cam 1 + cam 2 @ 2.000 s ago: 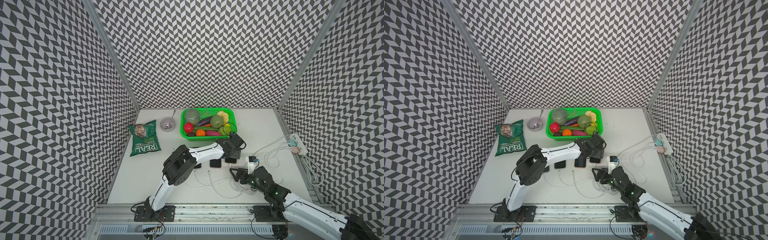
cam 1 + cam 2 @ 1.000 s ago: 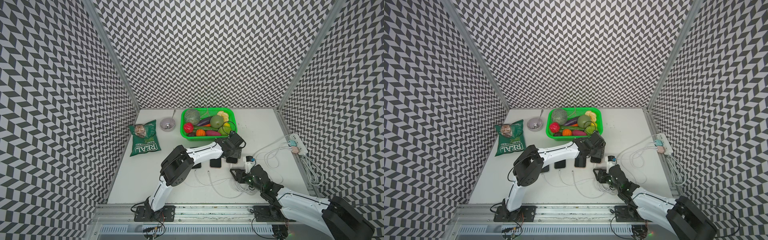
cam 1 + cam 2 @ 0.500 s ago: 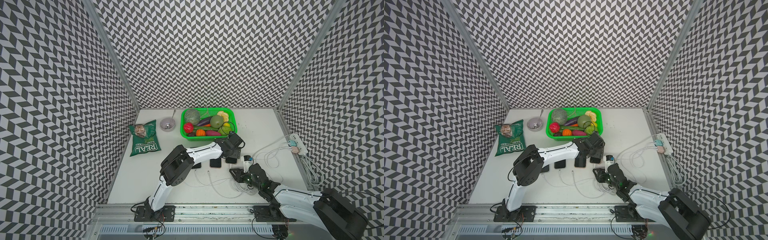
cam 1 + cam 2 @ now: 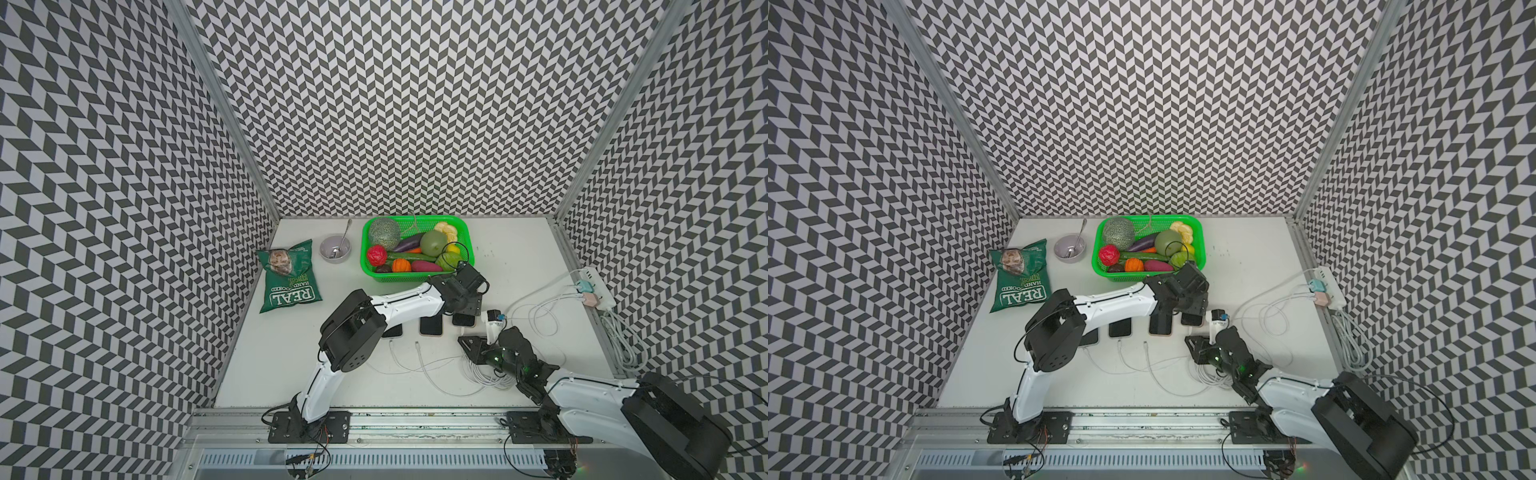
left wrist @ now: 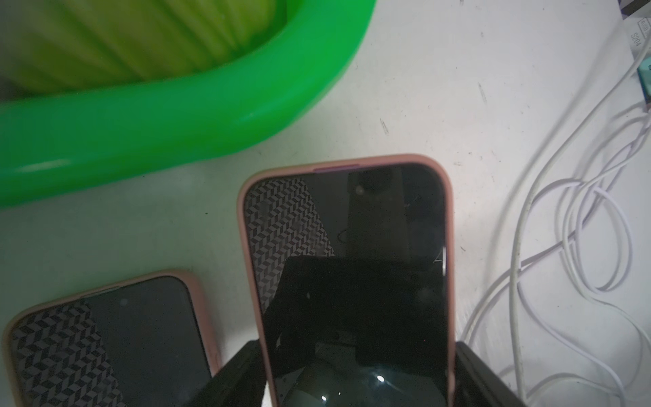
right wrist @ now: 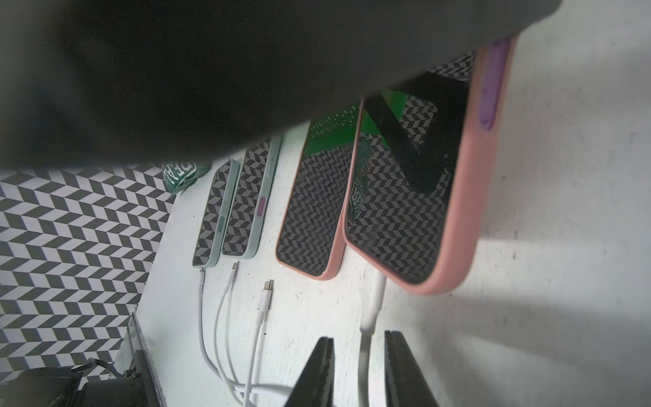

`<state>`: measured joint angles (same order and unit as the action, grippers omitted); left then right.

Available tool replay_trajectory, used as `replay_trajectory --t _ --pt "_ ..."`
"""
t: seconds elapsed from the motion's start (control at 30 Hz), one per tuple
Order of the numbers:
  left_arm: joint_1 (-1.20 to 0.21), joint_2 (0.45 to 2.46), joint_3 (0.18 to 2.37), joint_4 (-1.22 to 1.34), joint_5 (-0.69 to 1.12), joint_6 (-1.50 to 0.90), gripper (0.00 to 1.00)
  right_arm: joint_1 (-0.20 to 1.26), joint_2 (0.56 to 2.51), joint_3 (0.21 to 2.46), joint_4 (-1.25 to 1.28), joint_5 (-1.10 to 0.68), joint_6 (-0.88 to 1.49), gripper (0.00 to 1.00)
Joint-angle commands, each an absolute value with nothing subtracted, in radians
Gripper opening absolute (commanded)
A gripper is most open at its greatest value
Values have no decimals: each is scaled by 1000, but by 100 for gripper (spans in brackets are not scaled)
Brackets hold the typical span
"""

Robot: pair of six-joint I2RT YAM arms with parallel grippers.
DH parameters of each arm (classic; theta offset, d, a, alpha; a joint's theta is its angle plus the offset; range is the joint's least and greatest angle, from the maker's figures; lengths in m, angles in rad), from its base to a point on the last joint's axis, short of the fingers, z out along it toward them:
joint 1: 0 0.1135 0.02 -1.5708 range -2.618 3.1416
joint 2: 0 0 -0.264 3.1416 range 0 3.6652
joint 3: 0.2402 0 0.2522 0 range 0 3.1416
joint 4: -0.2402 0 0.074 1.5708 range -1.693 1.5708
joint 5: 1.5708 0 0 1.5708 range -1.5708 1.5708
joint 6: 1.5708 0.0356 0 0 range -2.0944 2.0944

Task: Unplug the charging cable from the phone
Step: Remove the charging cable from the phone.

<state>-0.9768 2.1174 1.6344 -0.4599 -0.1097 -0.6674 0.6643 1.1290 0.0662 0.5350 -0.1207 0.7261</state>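
Left arm [image 4: 405, 300] leaning far forward, elbow standing high, forearm running level toward right side. Left end effector [image 5: 355, 380] pointing down, fingers [image 5: 236, 377] clamping phone [image 5: 347, 264] by long edges. Right arm [image 4: 582, 386] lying low over table [image 4: 291, 353], angling inward. Right end effector [image 6: 359, 336] straddling cable [image 6: 375, 296], its fingers [image 6: 322, 359] standing narrowly apart, not touching it.

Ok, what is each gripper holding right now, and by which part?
The left gripper clamps the pink-cased phone by its long edges. The right gripper straddles the charging cable near the phone, holding nothing.
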Motion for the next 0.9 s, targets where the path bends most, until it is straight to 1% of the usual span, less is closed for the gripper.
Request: replay_trajectory --t 0.0,0.1,0.4,0.57,0.87 --pt "-972 2049 1637 -405 -98 -673 0 659 1143 60 600 -117 724 24" --pt "-972 2044 1633 -403 -98 -675 0 660 1151 60 602 -117 721 22" --pt "-970 2044 1628 -397 -98 -676 0 660 1148 64 592 -125 707 6" --pt "-966 2045 1628 -395 -98 -678 0 660 1137 59 581 -132 701 1" --pt "-960 2047 1634 -392 -101 -681 0 661 1108 39 572 -150 701 0"
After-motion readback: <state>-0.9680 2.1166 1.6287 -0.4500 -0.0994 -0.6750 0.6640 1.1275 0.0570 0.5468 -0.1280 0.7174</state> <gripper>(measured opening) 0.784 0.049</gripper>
